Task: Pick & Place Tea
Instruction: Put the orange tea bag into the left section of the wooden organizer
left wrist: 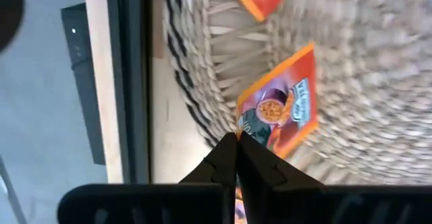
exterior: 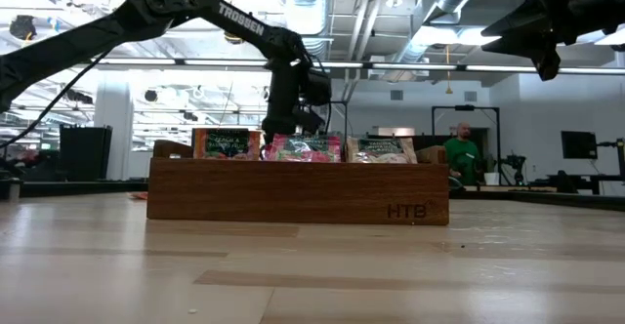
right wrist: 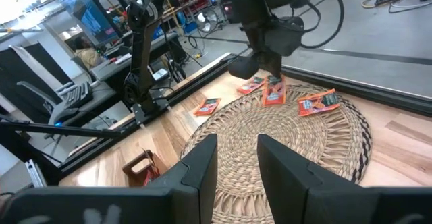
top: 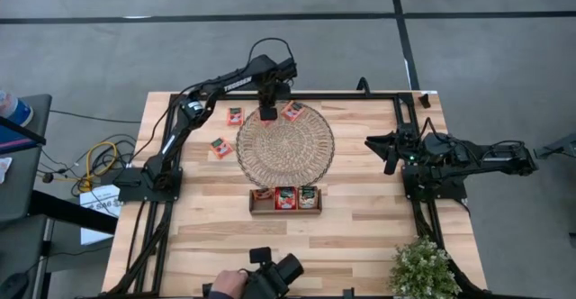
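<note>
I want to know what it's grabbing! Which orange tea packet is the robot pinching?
The tea packet at the mat's far edge. The left gripper has its fingers shut on it; the other orange packets lie untouched.

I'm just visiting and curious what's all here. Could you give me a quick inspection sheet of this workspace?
Surface: pale wooden table, round woven mat in the middle.
Job's things: tea sachets on and beside the mat; three in the wooden tray.
Clutter: potted plant at a corner.
End effectors: left end effector shut on a sachet at the mat's edge; right end effector open, off to the side.
Cables: yellow cable on the floor.
Surroundings: person in green far behind.
</note>
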`<state>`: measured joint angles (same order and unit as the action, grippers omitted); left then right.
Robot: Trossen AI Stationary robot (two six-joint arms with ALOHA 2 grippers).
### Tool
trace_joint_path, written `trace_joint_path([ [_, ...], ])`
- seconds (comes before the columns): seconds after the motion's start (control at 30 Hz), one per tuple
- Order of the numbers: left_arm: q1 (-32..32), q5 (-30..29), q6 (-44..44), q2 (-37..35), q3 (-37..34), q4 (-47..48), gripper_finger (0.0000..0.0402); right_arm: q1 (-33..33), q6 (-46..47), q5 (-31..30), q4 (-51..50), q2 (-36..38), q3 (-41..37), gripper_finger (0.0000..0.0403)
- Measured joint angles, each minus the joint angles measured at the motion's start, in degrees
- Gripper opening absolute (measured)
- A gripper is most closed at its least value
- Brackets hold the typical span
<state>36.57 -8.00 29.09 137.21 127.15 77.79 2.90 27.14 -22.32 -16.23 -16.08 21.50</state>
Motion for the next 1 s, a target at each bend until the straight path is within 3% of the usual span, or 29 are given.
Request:
trace_joint_path([
  [0.67,-4.1,3.0,-9.3,-0.2,7.8,10.2,0.0,0.0,-0.6,0.0,0.0,0.0,0.0,0.0098],
  [1.0,-8.0,3.6,-12.1,-3.1,7.8,12.3,0.0,0.0,0.3,-0.1,2.2,0.0,0.0,0.0098],
])
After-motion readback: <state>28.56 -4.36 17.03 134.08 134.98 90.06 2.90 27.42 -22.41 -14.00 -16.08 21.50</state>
